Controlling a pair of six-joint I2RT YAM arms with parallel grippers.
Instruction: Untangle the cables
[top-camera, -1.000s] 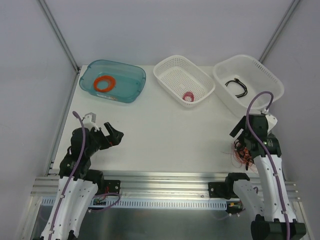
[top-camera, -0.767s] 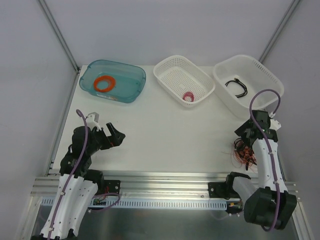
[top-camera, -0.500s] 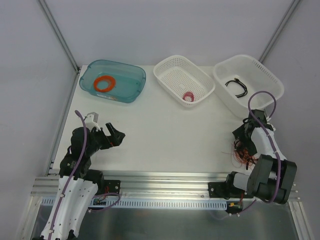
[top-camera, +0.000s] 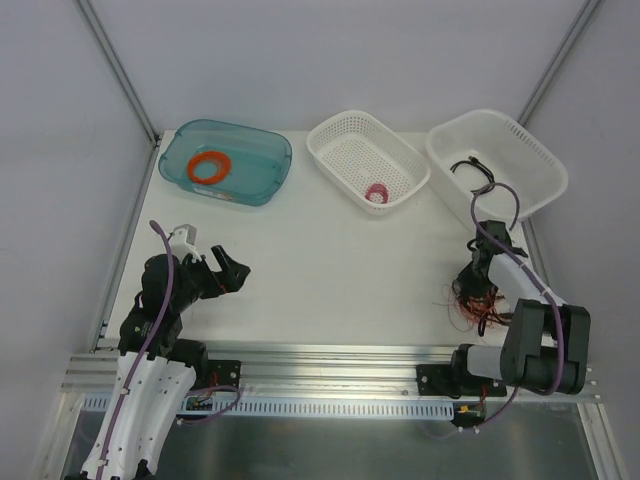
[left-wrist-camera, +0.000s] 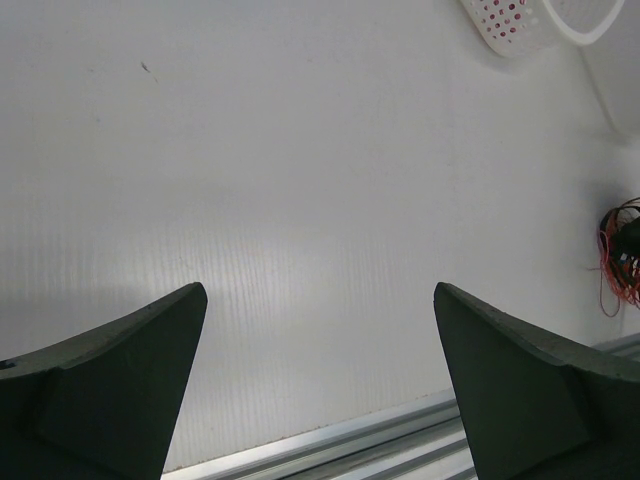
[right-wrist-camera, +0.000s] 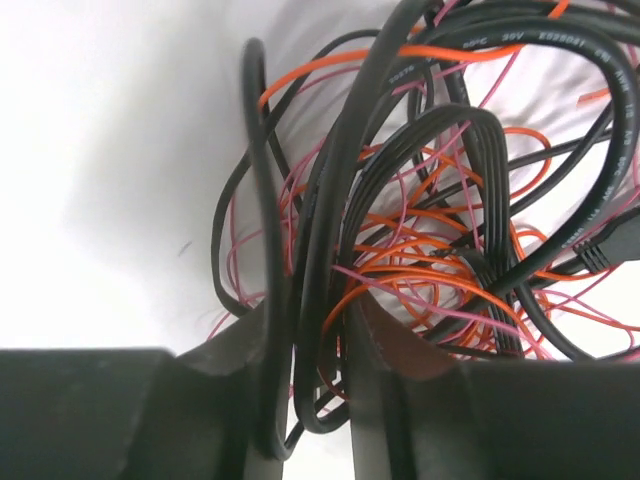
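Black, orange and pink cables (right-wrist-camera: 420, 230) lie knotted at the near right of the table (top-camera: 330, 270). The right gripper (right-wrist-camera: 310, 335) is down in the tangle, jaws narrow and pinching a few black strands at its edge. The rest of the bundle spills in loose loops beyond the fingers (right-wrist-camera: 385, 345). Across the near edge, the left gripper (left-wrist-camera: 318, 300) hangs over bare tabletop well apart from the knot, jaws wide and holding nothing.

The step in hand looks like the first grab on the pile. No strand is yet drawn free of it. The next move seems to call for carrying the whole tangle to the middle of the table. The idle arm would likely need to pin the rest later, when strands are pulled free.

At the far side stand three containers. A teal tub (top-camera: 270, 150) holds an orange ring (top-camera: 210, 167), a white basket (top-camera: 340, 125) holds a small pink spool (top-camera: 377, 193), and a second white basket (top-camera: 500, 118) holds a single black cable (top-camera: 473, 172).
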